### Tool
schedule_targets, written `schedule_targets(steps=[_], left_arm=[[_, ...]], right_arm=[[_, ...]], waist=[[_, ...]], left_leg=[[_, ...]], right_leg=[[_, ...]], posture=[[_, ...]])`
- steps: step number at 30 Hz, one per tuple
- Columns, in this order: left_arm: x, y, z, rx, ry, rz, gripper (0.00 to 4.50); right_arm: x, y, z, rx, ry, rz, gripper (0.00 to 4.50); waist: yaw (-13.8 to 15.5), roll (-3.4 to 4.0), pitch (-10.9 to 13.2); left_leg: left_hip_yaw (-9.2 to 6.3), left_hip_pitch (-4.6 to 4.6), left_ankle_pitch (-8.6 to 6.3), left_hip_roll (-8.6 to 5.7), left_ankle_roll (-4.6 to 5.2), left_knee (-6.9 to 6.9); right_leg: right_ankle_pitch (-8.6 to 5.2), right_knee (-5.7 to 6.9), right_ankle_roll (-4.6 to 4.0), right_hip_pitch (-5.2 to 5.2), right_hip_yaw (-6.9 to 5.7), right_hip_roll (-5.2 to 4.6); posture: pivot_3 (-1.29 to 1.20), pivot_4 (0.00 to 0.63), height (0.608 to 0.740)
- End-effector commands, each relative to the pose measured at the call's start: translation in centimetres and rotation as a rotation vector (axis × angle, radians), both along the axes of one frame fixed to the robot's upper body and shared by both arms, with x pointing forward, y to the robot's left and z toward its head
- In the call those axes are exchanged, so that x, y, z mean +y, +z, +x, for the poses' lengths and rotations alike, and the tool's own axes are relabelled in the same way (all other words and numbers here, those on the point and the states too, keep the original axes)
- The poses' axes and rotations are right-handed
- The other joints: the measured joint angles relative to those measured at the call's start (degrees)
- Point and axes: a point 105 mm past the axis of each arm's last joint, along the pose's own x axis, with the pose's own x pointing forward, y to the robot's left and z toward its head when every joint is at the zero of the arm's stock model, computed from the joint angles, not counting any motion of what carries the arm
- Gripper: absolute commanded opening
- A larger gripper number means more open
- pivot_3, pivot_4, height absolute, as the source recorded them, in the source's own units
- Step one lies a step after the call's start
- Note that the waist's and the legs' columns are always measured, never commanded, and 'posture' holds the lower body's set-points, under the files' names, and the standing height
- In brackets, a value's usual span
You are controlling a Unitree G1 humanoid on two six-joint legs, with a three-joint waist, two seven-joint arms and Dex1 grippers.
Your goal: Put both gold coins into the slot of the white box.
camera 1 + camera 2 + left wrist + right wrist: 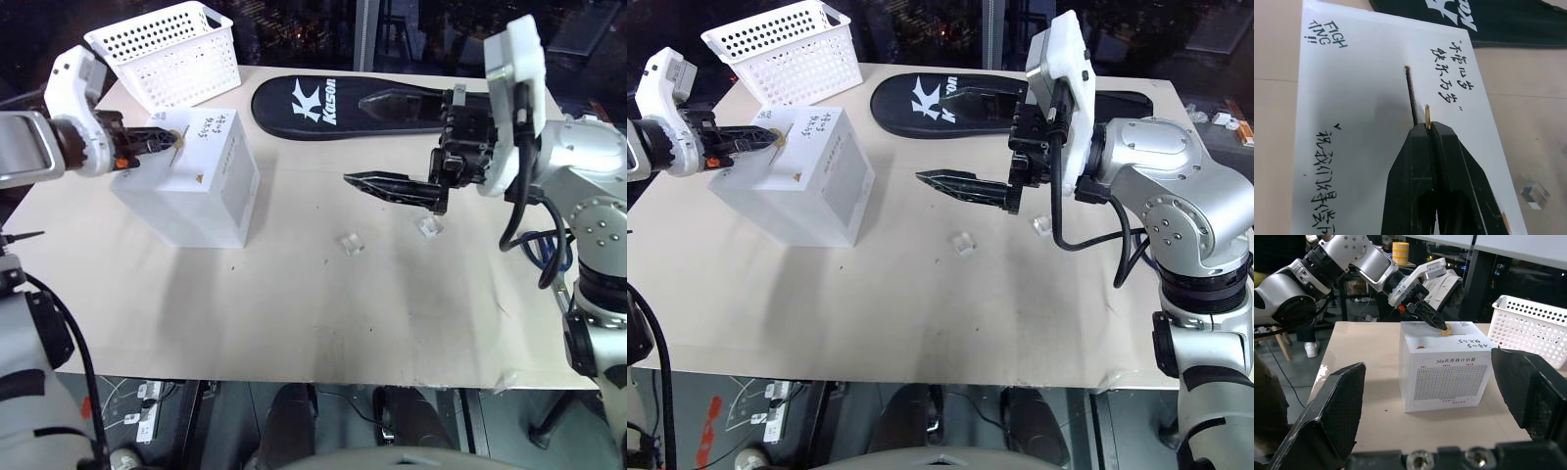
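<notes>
From the head views, your left gripper (167, 140) is clenched on 1 gold coin (181, 134) above the top of the white box (201, 186), which stands at the far left of the table (294, 313), just in front of the white perforated basket (171, 49). Your right gripper (392, 142) hangs released over the middle of the table, its black fingers spread wide and holding nothing. Below it lie 2 small clear plastic cases (352, 243), near each other, and at the far side a black racket cover (323, 106) lies flat. I cannot make out the 2nd coin in these views.

In the left wrist view, the coin stands on edge between the fingertips (1422, 142), a thin shiny disc seen almost as a line. The slot (1411, 95) is a narrow dark slit in matte white card with handwritten marks on either side. The coin sits just beside the slit's near end, not yet over it. My advice: shift until the edge lines up with the slit, keep the disc parallel to it, lower until the rim enters, then let go. Smooth metal in hard fingers may slip, so move gently.

In the right wrist view, the box shows as a cube with a printed grid on its side, and the coin reads as a round gold face at the left fingertips above the top.
</notes>
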Motion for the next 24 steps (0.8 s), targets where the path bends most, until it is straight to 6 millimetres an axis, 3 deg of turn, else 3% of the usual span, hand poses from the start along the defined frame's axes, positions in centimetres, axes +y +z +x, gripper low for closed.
schedule_targets(steps=[1,10,13,17,21,24], left_arm=[[0.9,-0.2,-0.1,0.035,0.075,0.064,0.0],[-0.2,-0.9,-0.3,0.046,0.059,0.146,0.0],[-0.2,-0.7,-0.6,0.031,0.072,0.147,0.76],[-0.7,1.6,-0.8,-0.077,0.056,0.071,2.56],[-3.7,5.3,-1.9,-0.297,-0.134,-0.028,2.56],[-9.7,6.5,-4.3,-0.459,-0.468,-0.099,2.56]], right_arm=[[-0.4,1.1,-0.6,-0.047,0.003,0.008,4.45],[-0.3,0.9,-0.4,-0.036,0.0,0.0,4.45],[-0.4,0.9,-0.3,-0.036,-0.003,0.002,4.5],[-0.5,1.0,-0.3,-0.035,-0.008,0.014,4.5],[-0.8,1.1,-0.3,-0.03,-0.016,0.027,4.5],[-1.6,0.5,0.1,-0.036,-0.077,0.026,4.5]], waist=[[0.0,0.01,0.0],[-0.1,0.02,0.0],[-0.1,0.02,0.0],[-0.1,0.02,0.0],[0.0,0.01,0.0],[0.4,0.0,0.0]], left_leg=[[0.0,0.01,0.0,0.0,0.0,0.0],[0.0,0.03,0.0,0.0,-0.01,0.01],[0.01,0.04,0.01,0.01,-0.02,0.01],[-0.01,0.03,0.01,0.0,-0.01,0.02],[-0.03,-0.06,0.06,0.01,-0.1,0.04],[-0.07,-0.13,0.09,0.0,-0.16,0.08]], right_leg=[[0.0,0.01,0.0,0.0,0.01,0.0],[0.0,0.06,0.0,0.01,0.04,0.01],[0.0,0.06,0.0,0.01,0.04,0.01],[0.0,0.07,0.0,0.01,0.03,0.02],[0.01,0.02,0.0,-0.01,0.0,0.0],[0.01,-0.03,0.01,0.01,-0.08,-0.03]], posture=[[0.0,0.15,0.74],[0.0,0.15,0.74],[0.0,0.15,0.74],[0.0,0.15,0.74],[0.0,0.15,0.74],[0.0,0.15,0.74]])
